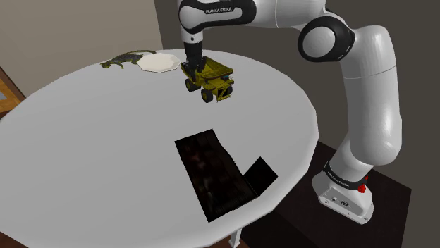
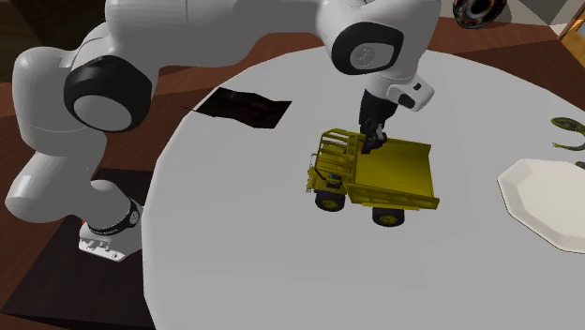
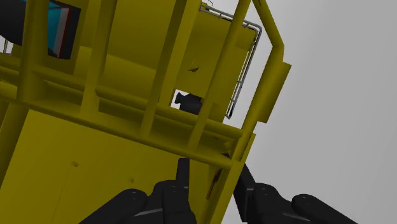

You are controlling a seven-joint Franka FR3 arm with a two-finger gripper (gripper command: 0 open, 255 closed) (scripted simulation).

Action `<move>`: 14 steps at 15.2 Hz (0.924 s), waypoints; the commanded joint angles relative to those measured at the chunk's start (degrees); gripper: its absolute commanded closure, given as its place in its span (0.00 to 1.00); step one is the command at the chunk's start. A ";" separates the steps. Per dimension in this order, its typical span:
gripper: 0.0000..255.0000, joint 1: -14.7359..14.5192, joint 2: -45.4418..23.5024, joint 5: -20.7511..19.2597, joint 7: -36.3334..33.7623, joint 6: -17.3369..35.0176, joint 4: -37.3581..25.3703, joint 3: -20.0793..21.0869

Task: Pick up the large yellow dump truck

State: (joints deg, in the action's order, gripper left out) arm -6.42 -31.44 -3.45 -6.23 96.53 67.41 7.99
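I see bare white round worktop (image 1: 99,141) around the yellow dump truck (image 1: 211,81); only a white octagonal plate (image 1: 158,63) and green dinosaur figure (image 1: 125,60) lie near, toward the shoulder view's left.

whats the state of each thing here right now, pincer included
pincer: shut on the dump truck
dump truck: wheels down, held at its yellow frame; lifted or not, cannot tell
plate: flat on the table, empty
green toy animal: lying beside the plate
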 commanded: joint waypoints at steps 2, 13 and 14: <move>1.00 0.00 0.02 0.00 -0.01 0.10 0.10 0.00; 1.00 -0.22 -0.51 -0.04 0.06 -4.07 -4.60 0.00; 1.00 -0.29 -0.73 -0.06 0.07 -4.98 -5.74 -0.01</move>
State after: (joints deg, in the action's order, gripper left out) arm -6.70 -32.53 -3.50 -6.16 92.21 62.22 7.98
